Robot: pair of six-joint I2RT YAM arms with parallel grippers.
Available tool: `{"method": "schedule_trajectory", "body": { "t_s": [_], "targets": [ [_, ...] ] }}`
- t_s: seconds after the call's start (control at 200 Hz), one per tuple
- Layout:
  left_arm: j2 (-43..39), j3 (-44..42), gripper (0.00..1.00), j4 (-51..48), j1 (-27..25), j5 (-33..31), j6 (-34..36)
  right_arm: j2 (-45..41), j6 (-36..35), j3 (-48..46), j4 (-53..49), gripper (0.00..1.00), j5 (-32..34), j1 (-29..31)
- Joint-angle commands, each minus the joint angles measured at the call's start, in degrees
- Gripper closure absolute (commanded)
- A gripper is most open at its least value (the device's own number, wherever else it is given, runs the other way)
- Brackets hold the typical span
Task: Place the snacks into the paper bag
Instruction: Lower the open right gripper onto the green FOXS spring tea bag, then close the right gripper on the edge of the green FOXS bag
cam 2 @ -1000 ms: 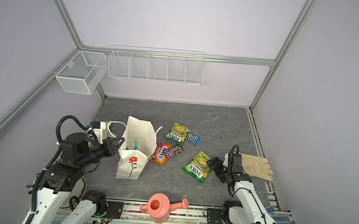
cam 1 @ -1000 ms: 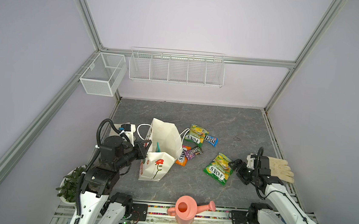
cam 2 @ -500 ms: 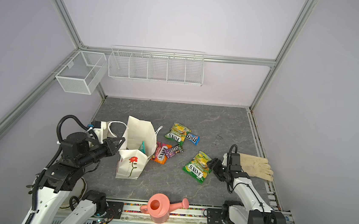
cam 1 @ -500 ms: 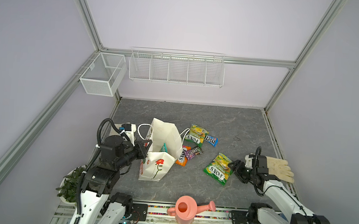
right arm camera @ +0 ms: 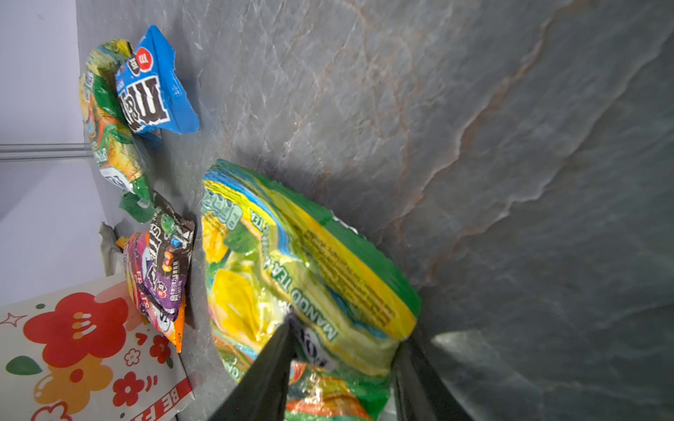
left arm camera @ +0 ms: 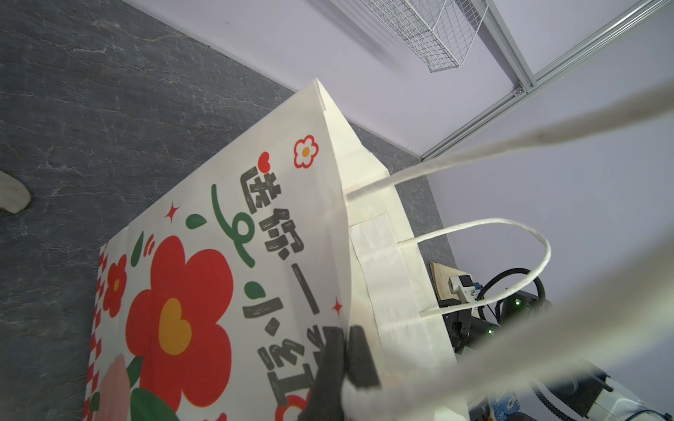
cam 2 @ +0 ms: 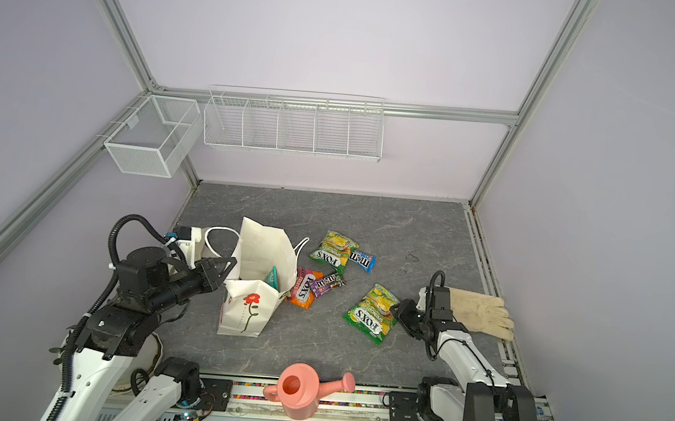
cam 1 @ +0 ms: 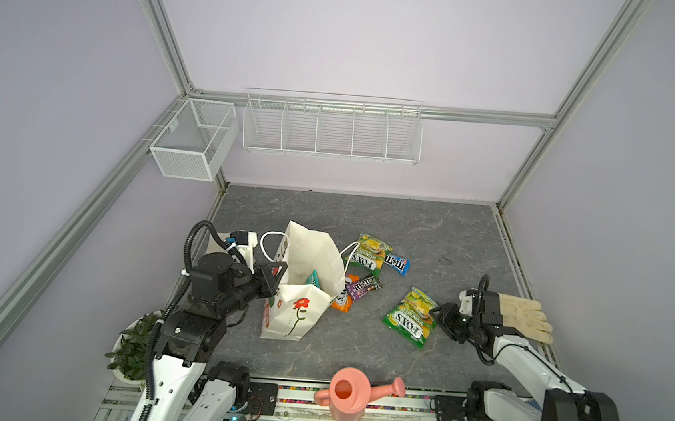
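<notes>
The cream paper bag [cam 1: 298,304] [cam 2: 247,308] with a red flower stands open left of centre. My left gripper [cam 1: 276,275] [left arm camera: 345,359] is shut on its near rim, one finger inside and one outside. A teal pack [cam 1: 314,278] sticks up inside the bag. My right gripper [cam 1: 441,312] [right arm camera: 343,368] is shut on the edge of a green-yellow FOX'S packet [cam 1: 412,316] [right arm camera: 291,262], which fills the gap between the jaws. Beside the bag lie an orange-purple FOX'S bag [cam 1: 341,299], a purple M&M's pack [cam 1: 363,286], another green-yellow FOX'S bag [cam 1: 367,253] and a blue M&M's pack [cam 1: 397,263].
A beige glove [cam 1: 522,315] lies just behind my right wrist. At the front edge stands a pink watering can [cam 1: 348,396], with a potted plant [cam 1: 134,341] at the front left. Wire baskets [cam 1: 330,125] hang on the back wall.
My right gripper's jaws have narrowed from wide open onto the green-yellow packet's edge, and the arm has edged toward it. The left gripper and the bag have not moved.
</notes>
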Motion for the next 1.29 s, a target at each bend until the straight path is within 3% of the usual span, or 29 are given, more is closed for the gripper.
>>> {"method": "schedule_trajectory", "body": {
  "t_s": [0.0, 0.555, 0.945, 1.29],
  "targets": [
    [0.2, 0.3, 1.00, 2.1, -0.3, 0.5, -0.3, 0.6, 0.1, -1.0, 0.8, 0.60, -0.7, -0.2],
    [0.7, 0.2, 1.00, 2.2, -0.3, 0.4, -0.3, -2.1, -0.5, -0.8, -0.1, 0.94, -1.4, -0.2],
    [-0.1, -0.2, 1.00, 1.9, -0.4, 0.3, -0.5, -8.2, -1.0, -0.6, -3.3, 0.94, -2.0, -0.2],
    [-0.4, -0.5, 1.00, 1.9, -0.3, 0.2, -0.9, -14.5, -3.4, 0.5, -4.9, 0.94, -6.6, -0.1]
  ]
}}
